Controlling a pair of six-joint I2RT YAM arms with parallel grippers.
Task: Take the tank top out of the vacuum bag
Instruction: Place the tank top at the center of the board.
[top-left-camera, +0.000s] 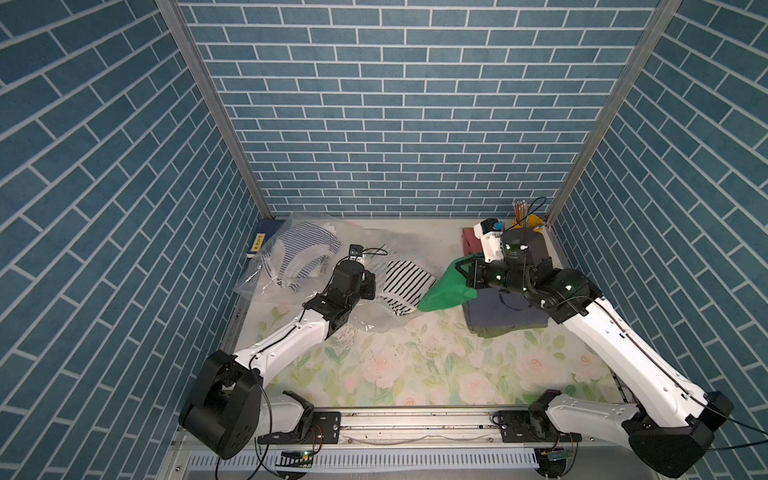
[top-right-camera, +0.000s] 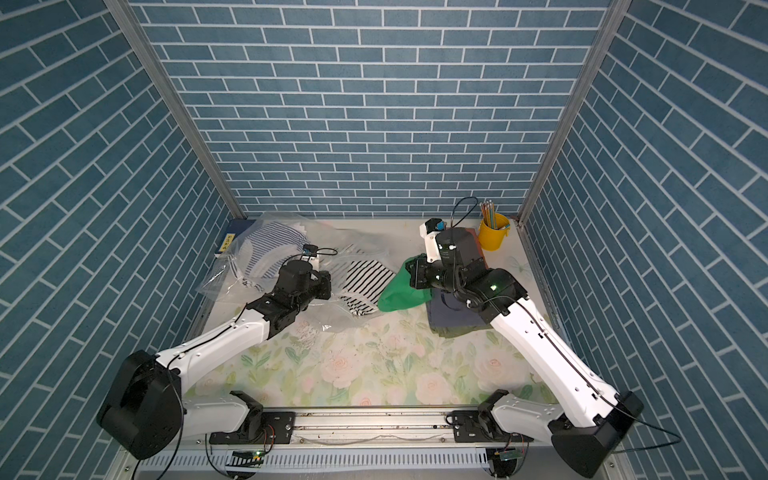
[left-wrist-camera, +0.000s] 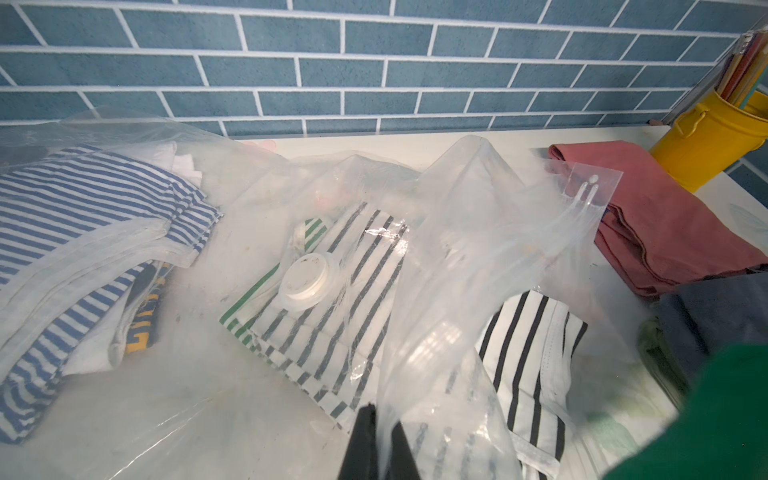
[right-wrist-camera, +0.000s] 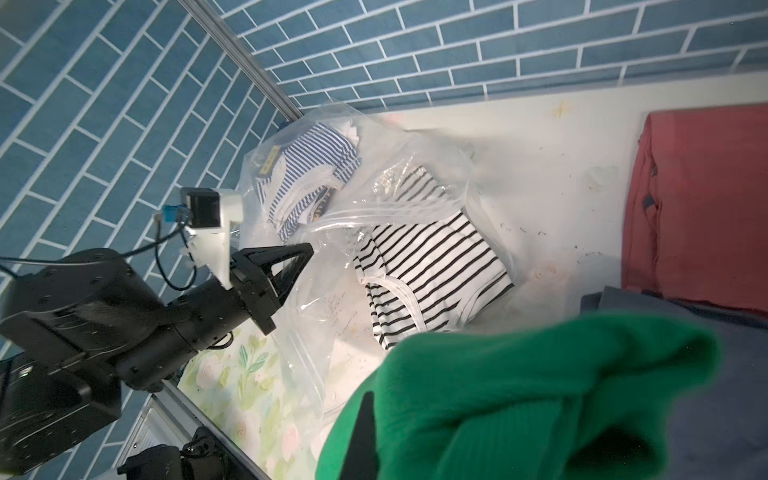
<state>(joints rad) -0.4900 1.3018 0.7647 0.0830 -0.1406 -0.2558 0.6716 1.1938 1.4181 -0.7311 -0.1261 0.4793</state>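
The clear vacuum bag (top-left-camera: 266, 278) lies crumpled at the back left, its round white valve (left-wrist-camera: 305, 280) facing up. My left gripper (left-wrist-camera: 382, 415) is shut on a fold of the bag's film near its open end. The green ribbed tank top (top-left-camera: 446, 291) hangs outside the bag, over the table's middle right. My right gripper (top-left-camera: 471, 276) is shut on its upper edge. In the right wrist view the tank top (right-wrist-camera: 540, 395) fills the foreground and hides all but one dark finger (right-wrist-camera: 365, 424). The left wrist view shows only a green corner (left-wrist-camera: 706, 415).
Blue-striped clothes (top-left-camera: 299, 249) lie inside the bag, and a black-and-white striped garment (top-left-camera: 405, 286) sits at its mouth. A folded navy stack (top-left-camera: 503, 316), a red cloth (left-wrist-camera: 665, 232) and a yellow pencil cup (top-right-camera: 493, 232) are on the right. A blue book (top-left-camera: 266, 239) rests by the left wall.
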